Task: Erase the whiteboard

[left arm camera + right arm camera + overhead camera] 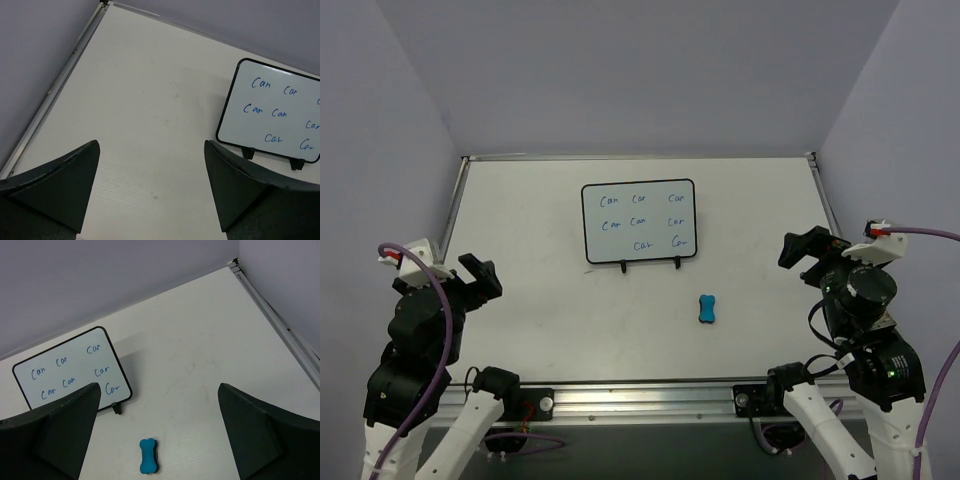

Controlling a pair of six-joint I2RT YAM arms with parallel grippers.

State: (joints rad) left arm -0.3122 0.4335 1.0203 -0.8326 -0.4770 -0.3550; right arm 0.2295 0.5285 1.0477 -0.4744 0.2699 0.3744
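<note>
The whiteboard (639, 222) stands mid-desk (520, 210), its blue words intact, and with the left end effector (480, 274) and right end effector (804, 250) both spread empty, the right should descend squarely over the nearby eraser (708, 309) and pinch its narrow waist.

An off-white worktop (520, 330) fills the middle of the scene. Its matte surface shows a faint grain and a few small scuffs in the left wrist view. Thin metal strips line it: a left rail (455, 205), a right rail (827, 200) and a far rail (640, 156), which meet at the back corners. A heavier aluminium bar (640, 398) borders the near edge. Plain lavender-grey panels enclose the space: a back wall (640, 70), a left wall (370, 150) and a right wall (910, 130). The light is soft and even, casting only faint shadows.
</note>
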